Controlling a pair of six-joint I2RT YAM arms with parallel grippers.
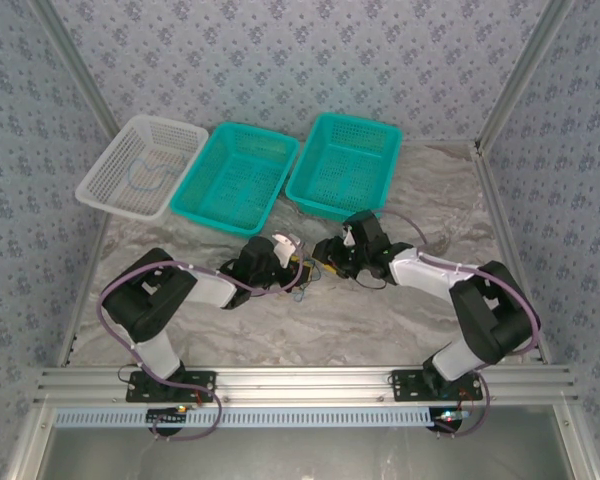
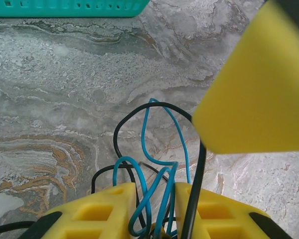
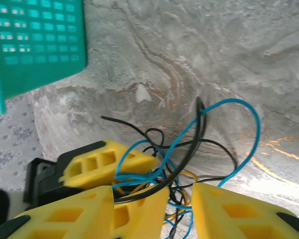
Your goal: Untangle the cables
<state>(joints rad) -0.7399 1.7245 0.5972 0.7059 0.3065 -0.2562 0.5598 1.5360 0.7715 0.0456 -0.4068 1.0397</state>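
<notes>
The cables (image 1: 302,283) are a small knot of blue, black and yellow wire on the marble table (image 1: 420,310), between my two grippers. In the left wrist view the blue and black cables (image 2: 166,164) run up between the left gripper's (image 2: 156,186) yellow fingers, which stand close together around the bundle. A finger of the right gripper (image 2: 249,89) looms at the top right. In the right wrist view the cables (image 3: 198,127) loop outward. The right gripper (image 3: 153,189) stands open, and its fingers straddle the knot and the left gripper's fingers (image 3: 104,162).
At the back stand a white basket (image 1: 105,190) holding a loose blue cable (image 1: 145,175), and two teal baskets (image 1: 255,130) (image 1: 360,120). A teal basket edge (image 3: 35,40) is close on the right wrist's left. Patterned walls enclose the table.
</notes>
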